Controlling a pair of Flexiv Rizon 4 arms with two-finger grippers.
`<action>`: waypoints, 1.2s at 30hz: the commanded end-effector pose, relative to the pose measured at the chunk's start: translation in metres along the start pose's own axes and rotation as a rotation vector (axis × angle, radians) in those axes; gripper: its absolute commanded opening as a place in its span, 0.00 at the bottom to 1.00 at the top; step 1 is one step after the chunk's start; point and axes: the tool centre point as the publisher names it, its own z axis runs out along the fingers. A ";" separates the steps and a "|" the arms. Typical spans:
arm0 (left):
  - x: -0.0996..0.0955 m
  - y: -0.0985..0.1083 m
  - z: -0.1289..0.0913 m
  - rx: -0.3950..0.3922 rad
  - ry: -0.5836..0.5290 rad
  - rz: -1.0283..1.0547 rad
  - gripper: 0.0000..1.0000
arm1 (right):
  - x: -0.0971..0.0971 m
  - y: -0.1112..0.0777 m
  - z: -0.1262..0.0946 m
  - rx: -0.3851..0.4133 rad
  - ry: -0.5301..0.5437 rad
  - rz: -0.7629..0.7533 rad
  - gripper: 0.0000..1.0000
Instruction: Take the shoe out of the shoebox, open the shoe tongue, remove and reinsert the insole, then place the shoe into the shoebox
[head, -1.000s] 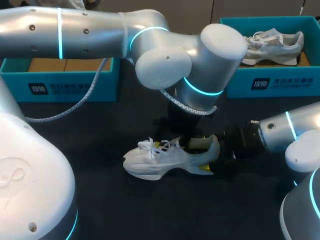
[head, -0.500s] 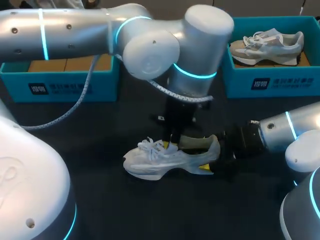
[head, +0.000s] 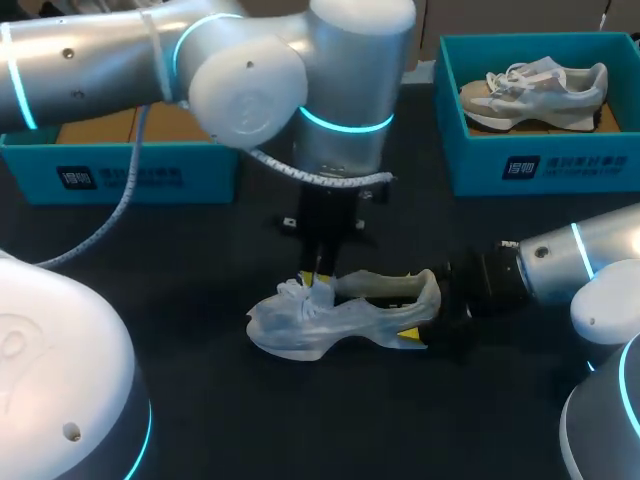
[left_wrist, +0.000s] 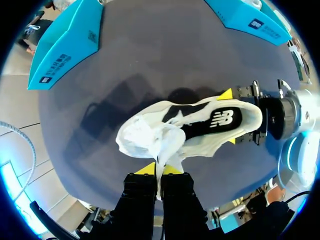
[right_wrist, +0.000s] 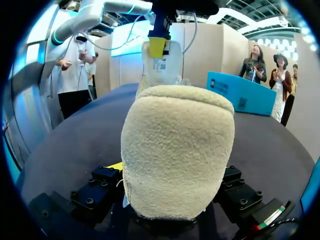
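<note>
left gripper (left_wrist: 159, 169): above the shoe's front, pointed down; fingers pressed together on the tongue (left_wrist: 167, 145), thin white flap pinched between the yellow tips.
right gripper (left_wrist: 229, 117): low over the table (head: 200, 400), brought in from the heel end; fingers clamped on the heel, one on each side.
shoe (head: 340, 318): on its sole on the table, out of both boxes, held at two ends.
long axis: across the table, toe toward the left arm's side, heel toward the right arm's side.
direction from left gripper: shoe directly below, tongue already in the tips, laces just ahead of them.
nearer arm: both in contact; the opening is judged to be reached more easily by the left gripper, since the right is taken up with bracing the heel.
insole (left_wrist: 210, 120): dark, seen lying inside the opening, between tongue and heel.
step judged: tongue being opened; insole not yet taken out.
shoes counted: two, one on the table, a second shoe (head: 535, 95) in the right box (head: 530, 165).
boxes counted: two, both teal, at the far edge; no shoe is seen in the left box (head: 120, 170).
grippers counted: two.
</note>
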 end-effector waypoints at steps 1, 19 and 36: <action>-0.019 0.004 0.012 0.009 0.101 -0.007 0.00 | -0.002 -0.002 0.003 0.004 0.000 0.001 0.00; -0.059 -0.011 0.071 -0.008 0.080 -0.133 0.20 | -0.002 -0.002 0.003 0.004 0.000 0.001 0.00; -0.074 -0.008 0.094 -0.052 0.079 -0.190 0.94 | -0.002 -0.002 0.003 0.004 0.000 0.001 0.00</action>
